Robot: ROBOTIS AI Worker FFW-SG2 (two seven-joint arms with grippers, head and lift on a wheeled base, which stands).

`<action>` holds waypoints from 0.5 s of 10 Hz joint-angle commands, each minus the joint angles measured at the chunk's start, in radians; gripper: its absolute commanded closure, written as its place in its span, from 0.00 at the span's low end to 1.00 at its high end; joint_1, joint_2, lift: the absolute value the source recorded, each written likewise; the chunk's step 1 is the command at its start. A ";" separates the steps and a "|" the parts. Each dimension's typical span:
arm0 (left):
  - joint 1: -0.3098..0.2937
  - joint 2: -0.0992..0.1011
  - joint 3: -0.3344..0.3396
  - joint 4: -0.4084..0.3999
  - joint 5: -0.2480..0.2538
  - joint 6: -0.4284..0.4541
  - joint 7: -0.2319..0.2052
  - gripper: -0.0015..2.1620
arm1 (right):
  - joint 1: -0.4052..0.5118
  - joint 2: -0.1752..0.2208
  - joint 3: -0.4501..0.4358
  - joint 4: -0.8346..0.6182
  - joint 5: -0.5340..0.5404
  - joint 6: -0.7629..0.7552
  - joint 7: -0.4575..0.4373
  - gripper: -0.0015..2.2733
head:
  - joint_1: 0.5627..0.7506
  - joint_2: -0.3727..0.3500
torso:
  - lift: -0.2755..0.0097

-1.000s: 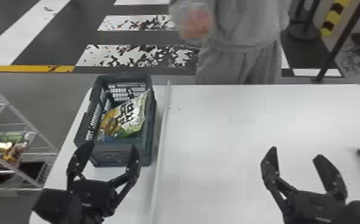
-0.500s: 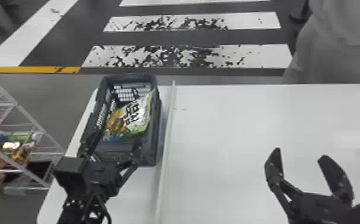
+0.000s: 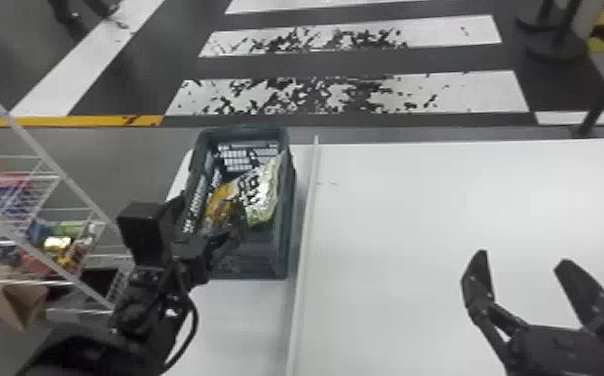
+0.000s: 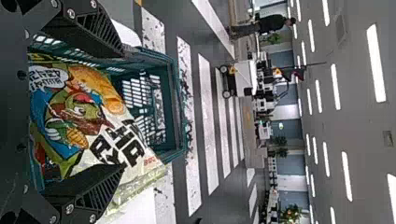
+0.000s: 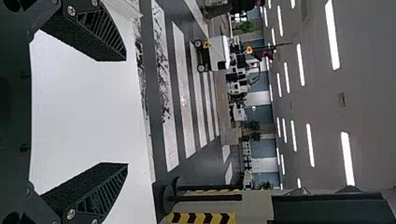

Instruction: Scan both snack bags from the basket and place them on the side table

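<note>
My left gripper is over the near part of the dark green basket, by the yellow end of a snack bag. In the left wrist view my left gripper is open, its fingers at either side of the colourful snack bag, which lies inside the basket; I cannot tell if they touch it. A second bag cannot be made out clearly. Parked over the white table's right part is my right gripper; in the right wrist view the right gripper stands open with nothing between its fingers.
A raised pale strip runs along the white table just right of the basket. Left of the table stands a white wire rack holding colourful packets, with a cardboard box low on it.
My left arm has moved forward and turned, bringing its gripper from in front of the basket to over it. The right gripper has stayed about where it was.
</note>
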 commanded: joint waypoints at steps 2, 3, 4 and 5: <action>-0.120 -0.002 0.048 0.032 0.050 0.193 -0.071 0.08 | -0.021 -0.008 0.025 0.000 0.009 0.034 0.000 0.05 | 0.70 0.83 | 0.70; -0.175 -0.002 0.046 0.057 0.049 0.285 -0.104 0.08 | -0.021 -0.008 0.029 -0.002 0.014 0.037 0.000 0.05 | 0.70 0.84 | 0.70; -0.220 -0.002 0.048 0.087 0.050 0.343 -0.148 0.07 | -0.020 -0.008 0.029 -0.003 0.019 0.040 0.000 0.05 | 0.70 0.84 | 0.70; -0.261 -0.002 0.048 0.116 0.044 0.392 -0.205 0.07 | -0.018 -0.008 0.031 -0.005 0.022 0.046 0.000 0.05 | 0.70 0.84 | 0.70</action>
